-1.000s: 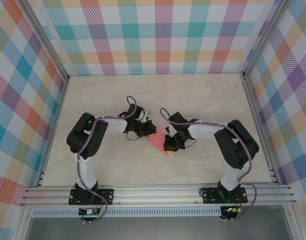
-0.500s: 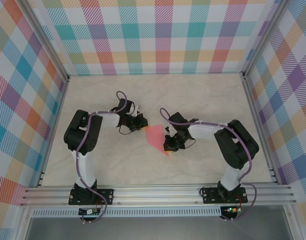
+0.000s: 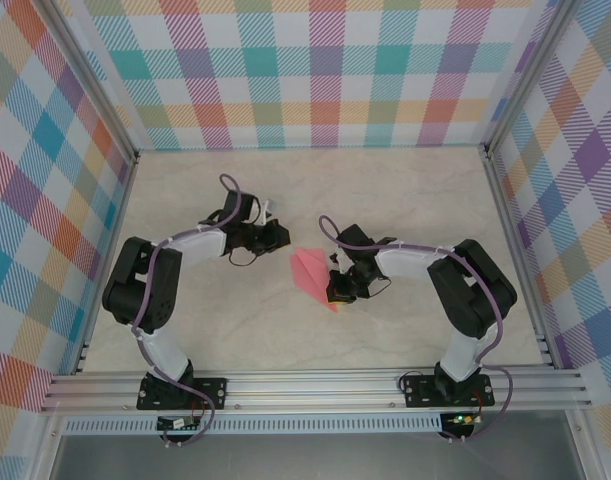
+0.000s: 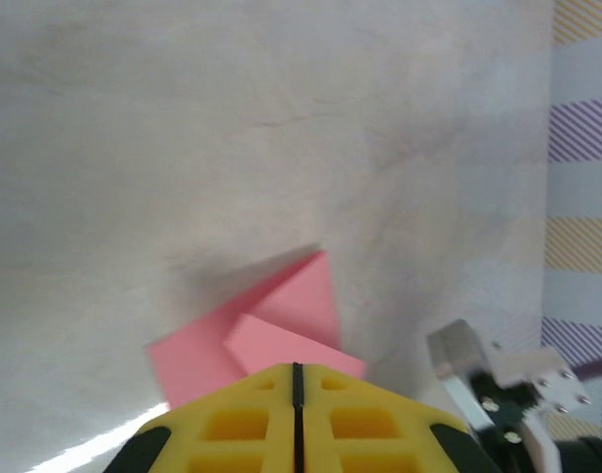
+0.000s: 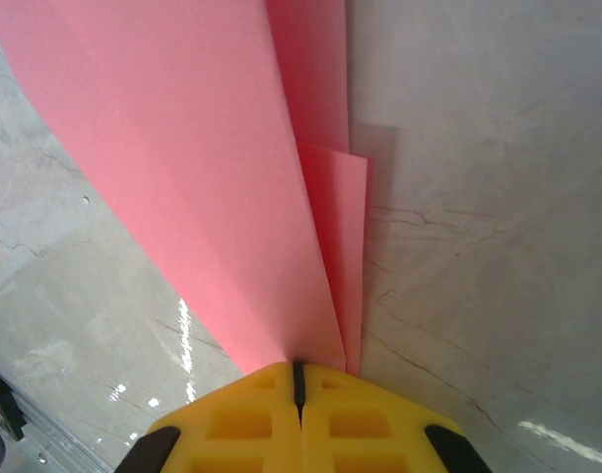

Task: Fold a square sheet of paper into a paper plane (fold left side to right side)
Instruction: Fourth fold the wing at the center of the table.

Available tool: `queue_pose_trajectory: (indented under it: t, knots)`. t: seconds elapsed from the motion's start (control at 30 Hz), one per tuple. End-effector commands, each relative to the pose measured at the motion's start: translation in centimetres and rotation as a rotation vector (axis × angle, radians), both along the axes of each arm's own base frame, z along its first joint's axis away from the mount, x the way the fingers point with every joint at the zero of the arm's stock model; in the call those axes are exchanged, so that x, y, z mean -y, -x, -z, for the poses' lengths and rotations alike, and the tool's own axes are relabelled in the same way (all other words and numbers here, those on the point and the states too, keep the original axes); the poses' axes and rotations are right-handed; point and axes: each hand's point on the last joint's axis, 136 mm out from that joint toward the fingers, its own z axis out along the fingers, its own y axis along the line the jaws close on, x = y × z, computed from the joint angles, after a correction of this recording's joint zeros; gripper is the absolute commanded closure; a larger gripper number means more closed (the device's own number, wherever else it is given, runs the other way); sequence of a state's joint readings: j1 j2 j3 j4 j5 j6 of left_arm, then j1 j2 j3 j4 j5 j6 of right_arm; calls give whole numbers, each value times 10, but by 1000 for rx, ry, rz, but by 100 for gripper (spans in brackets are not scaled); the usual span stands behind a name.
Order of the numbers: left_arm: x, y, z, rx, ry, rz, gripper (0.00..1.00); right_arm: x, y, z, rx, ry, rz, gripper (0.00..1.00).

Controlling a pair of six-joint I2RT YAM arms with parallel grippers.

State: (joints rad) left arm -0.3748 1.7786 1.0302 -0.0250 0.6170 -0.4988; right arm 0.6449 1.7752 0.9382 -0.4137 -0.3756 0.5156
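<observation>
The square sheet of paper [image 3: 311,273] is salmon pink and lies mid-table, folded into a pointed wedge with one flap raised along a crease. My right gripper [image 3: 337,292] is at the wedge's near right edge. In the right wrist view its yellow fingers [image 5: 299,366] are shut, and the paper's [image 5: 212,168] layers run into their seam. My left gripper [image 3: 272,237] is to the upper left of the sheet, clear of it. In the left wrist view its tips [image 4: 298,367] are shut on nothing, and the folded paper [image 4: 281,320] lies just beyond them.
The marble-look tabletop [image 3: 405,190] is fenced by aluminium rails and checked walls [image 3: 315,70]. Both arm bases sit on the near rail [image 3: 315,385]. Part of the right arm's wrist [image 4: 498,389] shows at the lower right of the left wrist view.
My left gripper has drawn back from the paper's upper left edge, moving up and to the left. The paper looks about as wide as before, with a raised creased flap. The right arm has stayed put.
</observation>
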Motion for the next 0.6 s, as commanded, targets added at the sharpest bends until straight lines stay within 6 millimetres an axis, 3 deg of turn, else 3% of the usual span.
queue_pose_trajectory:
  t: [0.0, 0.17, 0.4, 0.57]
  knots:
    - [34, 26, 2, -23, 30, 101, 92, 57, 37, 53, -125, 290, -1, 97]
    - [57, 29, 23, -52, 0, 142, 92, 57, 36, 53, -122, 292, 3, 97]
    - [50, 26, 60, -102, -83, 116, 92, 54, 30, 42, -84, 274, 12, 97]
    - [44, 31, 78, -132, -122, 111, 93, 36, 15, 6, -1, 179, 17, 97]
